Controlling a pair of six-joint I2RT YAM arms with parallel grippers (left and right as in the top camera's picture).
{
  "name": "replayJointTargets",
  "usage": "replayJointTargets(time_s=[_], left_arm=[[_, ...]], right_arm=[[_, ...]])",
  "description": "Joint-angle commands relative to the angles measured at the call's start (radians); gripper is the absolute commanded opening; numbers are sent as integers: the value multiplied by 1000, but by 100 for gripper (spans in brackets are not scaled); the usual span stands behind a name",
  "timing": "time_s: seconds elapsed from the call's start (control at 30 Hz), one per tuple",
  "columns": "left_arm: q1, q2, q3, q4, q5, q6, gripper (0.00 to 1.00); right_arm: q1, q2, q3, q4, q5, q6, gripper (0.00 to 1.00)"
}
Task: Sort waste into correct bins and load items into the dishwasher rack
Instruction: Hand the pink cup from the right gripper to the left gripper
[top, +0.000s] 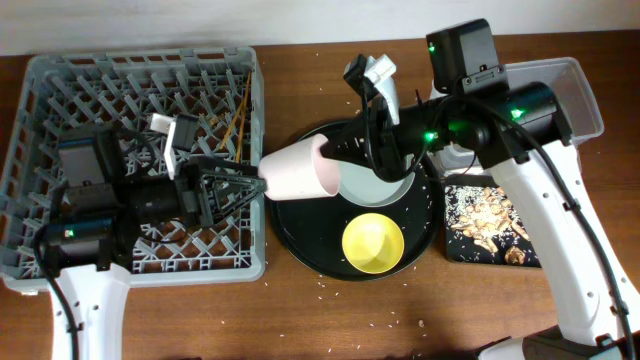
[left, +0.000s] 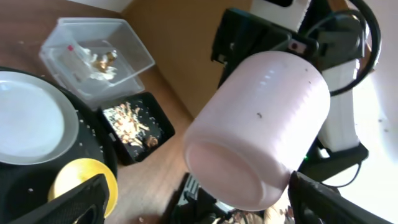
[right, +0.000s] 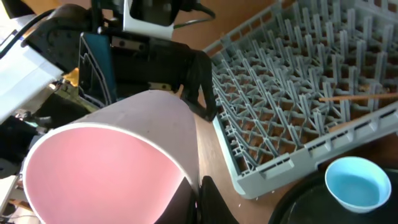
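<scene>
The pink cup (top: 295, 170) lies on its side in the air between the rack and the round tray. My right gripper (top: 330, 160) is shut on its rim, as the right wrist view (right: 196, 199) shows, pinching the cup's wall (right: 106, 168). My left gripper (top: 258, 183) is open, its fingers wide on either side of the cup's base (left: 261, 124). The white plate (top: 385, 187) and yellow bowl (top: 373, 243) sit on the round black tray. The light blue cup (right: 356, 186) shows only in the right wrist view. The grey dishwasher rack (top: 140, 62) is at left.
The round black tray (top: 300, 240) sits mid-table. The clear tub (top: 580, 95) holds some scraps at far right; the flat black tray (top: 450, 250) in front of it holds beige food scraps. Brown chopsticks (top: 240, 110) lie in the rack. Rice bits dot the table.
</scene>
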Motion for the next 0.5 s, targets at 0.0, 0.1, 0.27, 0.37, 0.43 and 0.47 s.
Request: replayJointTargets(time_s=[0.0,0.1,0.27,0.37,0.43,0.47], left_arm=[[-75,-9,13,52,159,-11,83],[-81,-9,13,100,159,-18,83],[-96,-11,13,220,159,-151,71],[-145,-11,13,240,159,-157,68],[-165,-11,13,274,159,-157,75],[-172,-11,13,302,159,-157,76]], right_arm=[[10,4,-3,5,-49,-22,4],[10,4,-3,-8,-48,-22,4],[10,8,-3,-10,-42,-22,4],[10,9,-3,-10,-42,-22,4],[10,12,-3,-11,-42,-22,4],[10,13,-3,-11,-42,-22,4]])
